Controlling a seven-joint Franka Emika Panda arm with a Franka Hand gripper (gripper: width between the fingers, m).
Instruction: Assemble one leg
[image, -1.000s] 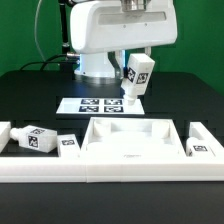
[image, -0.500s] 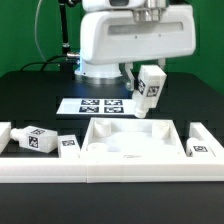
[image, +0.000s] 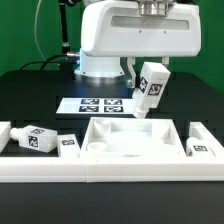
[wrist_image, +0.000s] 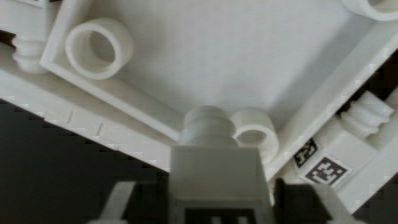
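Note:
My gripper (image: 152, 72) is shut on a white leg (image: 149, 88) with tag markers and holds it tilted in the air above the near right part of the white tabletop (image: 108, 127). In the wrist view the leg (wrist_image: 217, 160) runs out from between my fingers (wrist_image: 121, 203), its round tip near a raised round socket (wrist_image: 254, 131) at a corner of the tabletop (wrist_image: 214, 60). Another socket ring (wrist_image: 98, 45) shows at another corner.
The marker board (image: 97, 104) lies behind the tabletop. Two more legs (image: 34, 140) lie at the exterior view's left inside a white rim (image: 60, 167), and another leg (image: 203, 149) lies at the right. The robot base (image: 95, 60) stands behind.
My gripper has carried the leg toward the exterior view's right and slightly lower, over the tabletop's near right corner.

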